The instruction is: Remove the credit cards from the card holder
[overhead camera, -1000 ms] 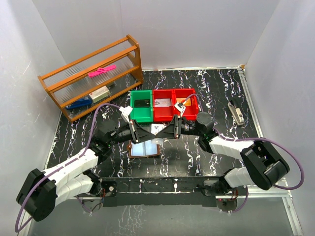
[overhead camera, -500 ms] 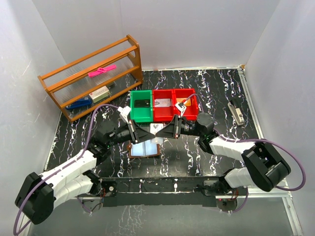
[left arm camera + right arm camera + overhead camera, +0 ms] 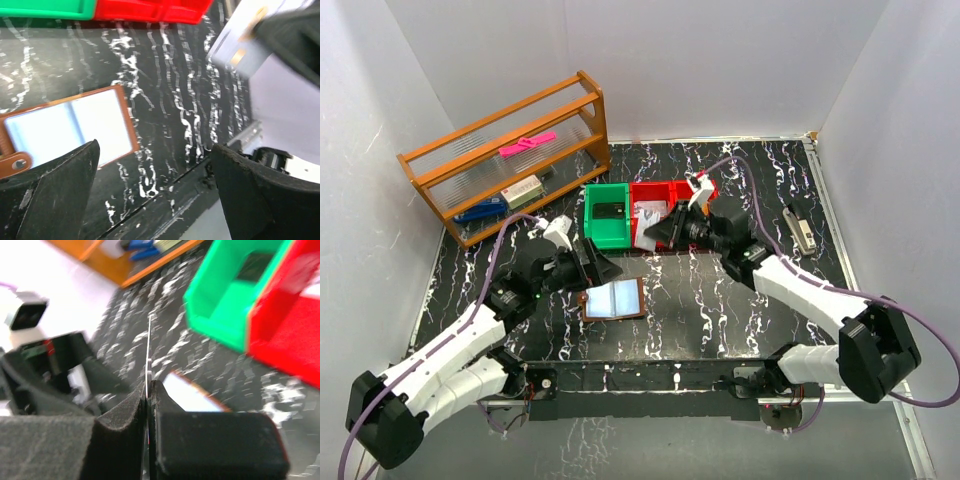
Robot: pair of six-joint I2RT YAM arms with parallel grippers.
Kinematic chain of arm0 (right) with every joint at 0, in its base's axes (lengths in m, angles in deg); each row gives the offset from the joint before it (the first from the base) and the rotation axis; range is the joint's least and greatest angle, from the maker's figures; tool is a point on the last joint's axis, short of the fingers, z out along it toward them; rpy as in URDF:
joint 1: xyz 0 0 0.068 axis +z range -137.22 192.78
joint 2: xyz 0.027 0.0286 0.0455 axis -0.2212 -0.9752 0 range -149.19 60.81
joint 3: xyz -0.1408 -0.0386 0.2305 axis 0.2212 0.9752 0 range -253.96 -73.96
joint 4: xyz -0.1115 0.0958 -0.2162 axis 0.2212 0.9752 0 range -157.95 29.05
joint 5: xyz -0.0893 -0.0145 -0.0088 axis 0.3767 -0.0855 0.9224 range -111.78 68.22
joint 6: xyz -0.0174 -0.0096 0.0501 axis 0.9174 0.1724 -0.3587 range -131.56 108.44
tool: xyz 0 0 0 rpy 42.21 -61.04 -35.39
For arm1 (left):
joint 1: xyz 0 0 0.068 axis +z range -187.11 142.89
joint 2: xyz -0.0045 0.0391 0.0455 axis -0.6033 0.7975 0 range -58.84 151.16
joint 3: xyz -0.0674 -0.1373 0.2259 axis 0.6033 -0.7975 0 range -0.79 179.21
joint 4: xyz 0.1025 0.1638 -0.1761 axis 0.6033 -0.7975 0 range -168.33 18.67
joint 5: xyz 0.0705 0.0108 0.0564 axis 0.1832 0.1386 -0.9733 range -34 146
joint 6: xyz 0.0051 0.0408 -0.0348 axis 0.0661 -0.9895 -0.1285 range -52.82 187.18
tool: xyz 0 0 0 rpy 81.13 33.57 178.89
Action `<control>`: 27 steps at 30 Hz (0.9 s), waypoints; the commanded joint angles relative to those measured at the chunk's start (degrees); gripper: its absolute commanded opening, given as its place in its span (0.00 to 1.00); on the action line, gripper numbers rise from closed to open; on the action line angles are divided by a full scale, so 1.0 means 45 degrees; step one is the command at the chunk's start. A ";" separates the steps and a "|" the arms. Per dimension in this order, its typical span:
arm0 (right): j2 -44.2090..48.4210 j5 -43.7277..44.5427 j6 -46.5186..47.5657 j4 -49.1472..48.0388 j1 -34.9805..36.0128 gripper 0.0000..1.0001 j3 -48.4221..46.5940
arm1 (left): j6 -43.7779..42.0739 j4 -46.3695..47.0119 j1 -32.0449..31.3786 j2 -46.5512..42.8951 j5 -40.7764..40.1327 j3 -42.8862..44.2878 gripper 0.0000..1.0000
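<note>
Credit card (image 3: 149, 340), pale grey, is pinched edge-on between your right fingers (image 3: 120, 430), which are closed flat on its faces so the thin plastic cannot slip. It is carried above the worktop (image 3: 720, 300), near the red bins (image 3: 658, 188). Card holder (image 3: 613, 298) lies open on the worktop between the arms, pale inside up. Your left fingers (image 3: 60, 185) stand wide beside it, holding nothing, probably having just let go of the card.
</note>
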State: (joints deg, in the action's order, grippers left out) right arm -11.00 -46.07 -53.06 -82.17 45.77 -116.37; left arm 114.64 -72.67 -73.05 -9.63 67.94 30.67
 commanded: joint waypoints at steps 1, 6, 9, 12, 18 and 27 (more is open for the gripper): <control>-0.0578 0.4522 0.4582 0.3547 0.0170 0.00 -0.2057 | -0.0631 -0.3067 0.0038 -0.0048 -0.1846 0.0563 0.93; -0.2639 0.6246 0.8451 0.4100 0.0693 0.00 -0.3986 | -0.0438 -0.4097 0.0038 -0.0005 -0.2458 0.0437 0.98; -0.3720 0.7119 1.0658 0.4202 0.1276 0.00 -0.4928 | -0.0491 -0.4876 0.0043 0.0167 -0.3000 0.0583 0.99; -0.4723 0.8429 1.2034 0.4337 0.1719 0.00 -0.5884 | -0.0650 -0.5494 0.0050 0.0421 -0.3360 0.0813 0.99; -0.6598 0.9537 1.4631 0.4316 0.1719 0.00 -0.6979 | -0.0814 -0.5936 0.0057 0.0532 -0.3653 0.0966 0.99; -0.8213 0.9182 1.8300 0.3831 0.1571 0.00 -0.7723 | -0.0947 -0.6147 0.0058 0.0557 -0.3673 0.1050 0.99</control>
State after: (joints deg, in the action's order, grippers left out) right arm -46.41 -5.05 19.00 -61.93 53.34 -146.75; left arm 111.43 -98.05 -72.96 -6.86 52.31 33.36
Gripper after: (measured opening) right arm 0.009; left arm 0.985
